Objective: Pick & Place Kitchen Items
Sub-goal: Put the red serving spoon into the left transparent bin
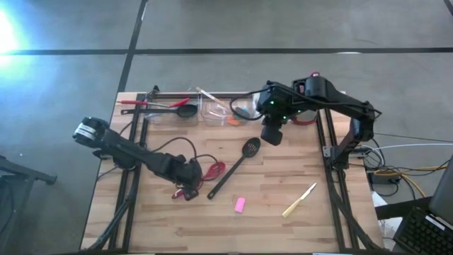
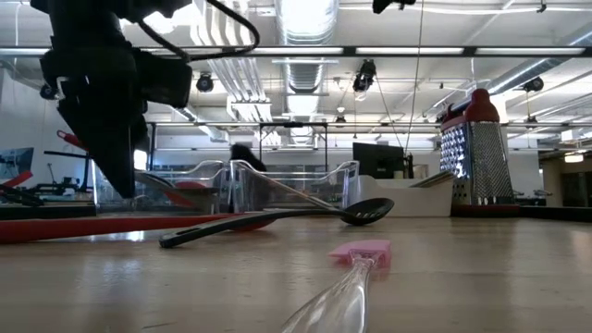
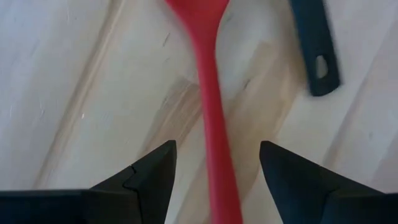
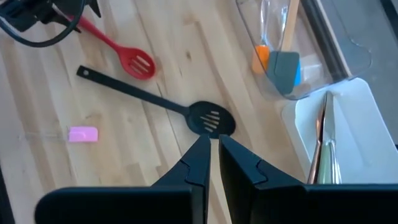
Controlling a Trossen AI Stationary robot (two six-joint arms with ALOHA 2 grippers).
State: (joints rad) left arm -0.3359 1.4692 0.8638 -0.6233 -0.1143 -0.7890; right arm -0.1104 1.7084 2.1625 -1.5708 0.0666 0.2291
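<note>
Red slotted spoon (image 3: 208,112) handle lies between the left gripper (image 3: 217,168)'s spread fingers — lined up to grab; right gripper (image 4: 212,155), fingers together, hovers at one o'clock of the table.

Both arms matte black, jointed; black cable looped at left hand (image 1: 185,172); green lights seen near right hand (image 1: 272,134).

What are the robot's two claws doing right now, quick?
Left gripper: open, fingers either side of the red spoon's handle, not gripping.
Right gripper: shut, empty, above the black slotted spoon.
</note>
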